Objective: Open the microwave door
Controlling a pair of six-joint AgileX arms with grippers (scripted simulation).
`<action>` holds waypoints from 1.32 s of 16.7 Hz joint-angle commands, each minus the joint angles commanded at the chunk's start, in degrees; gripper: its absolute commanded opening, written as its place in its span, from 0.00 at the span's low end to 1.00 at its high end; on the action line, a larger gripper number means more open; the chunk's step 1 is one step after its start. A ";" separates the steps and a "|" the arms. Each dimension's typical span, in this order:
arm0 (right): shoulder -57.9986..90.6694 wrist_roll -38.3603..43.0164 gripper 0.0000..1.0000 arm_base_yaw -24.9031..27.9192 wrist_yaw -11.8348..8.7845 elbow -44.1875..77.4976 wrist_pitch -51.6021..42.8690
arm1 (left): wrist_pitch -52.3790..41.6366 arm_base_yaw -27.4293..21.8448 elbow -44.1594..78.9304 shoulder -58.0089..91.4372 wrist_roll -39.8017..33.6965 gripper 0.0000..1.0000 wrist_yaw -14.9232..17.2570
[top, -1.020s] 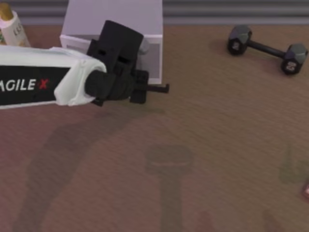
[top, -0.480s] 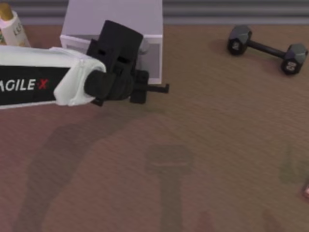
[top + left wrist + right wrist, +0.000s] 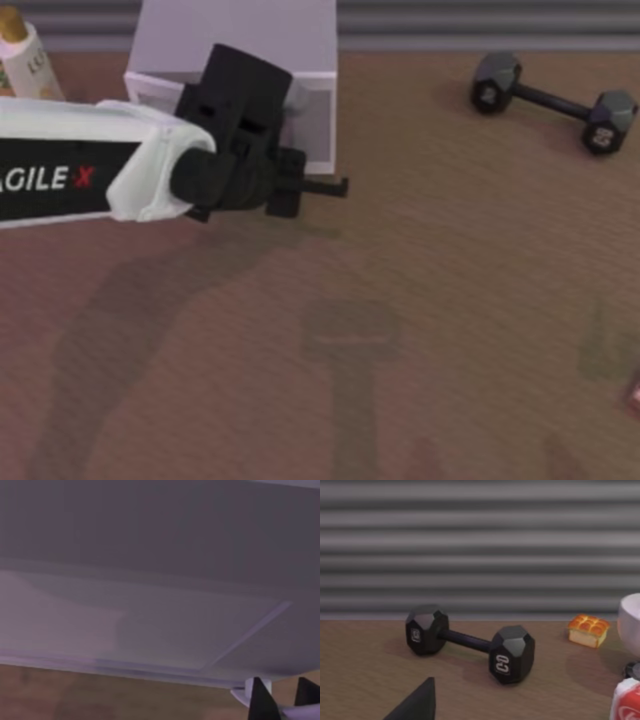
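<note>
jaws of left gripper [image 3: 276, 700] clamp microwave door [image 3: 150, 625] handle; arm level

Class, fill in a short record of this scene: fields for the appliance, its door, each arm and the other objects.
appliance: small boxy white-grey microwave, far left of table
door: white-framed microwave door, fills left wrist view; open or shut unclear
left end effector: at the microwave's front
right arm: not in top view
others: black hexagonal dumbbell far right; golden bread loaf; cream bottle far left

Pale white-grey microwave [image 3: 240, 35], black dumbbell [image 3: 553, 100], brown wood-grain table [image 3: 450, 280].
</note>
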 joint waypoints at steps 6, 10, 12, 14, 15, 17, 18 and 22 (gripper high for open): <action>0.00 0.00 1.00 0.00 0.00 0.00 0.00 | 1.18 1.08 -2.30 -1.74 2.78 0.00 1.94; 0.00 0.00 1.00 0.00 0.00 0.00 0.00 | 1.18 1.08 -2.30 -1.74 2.78 0.00 1.94; 0.00 0.00 1.00 0.00 0.00 0.00 0.00 | 1.18 1.08 -2.30 -1.74 2.78 0.00 1.94; 0.00 0.00 1.00 0.00 0.00 0.00 0.00 | 1.18 1.08 -2.30 -1.74 2.78 0.00 1.94; 0.00 0.00 1.00 0.00 0.00 0.00 0.00 | 1.18 1.08 -2.30 -1.74 2.78 0.00 1.94; 0.00 0.00 1.00 0.00 0.00 0.00 0.00 | 1.18 1.08 -2.30 -1.74 2.78 0.00 1.94; 0.00 0.00 1.00 0.00 0.00 0.00 0.00 | 1.18 1.08 -2.30 -1.74 2.78 0.00 1.94; 0.00 0.00 1.00 0.00 0.00 0.00 0.00 | 1.18 1.08 -2.30 -1.74 2.78 0.00 1.94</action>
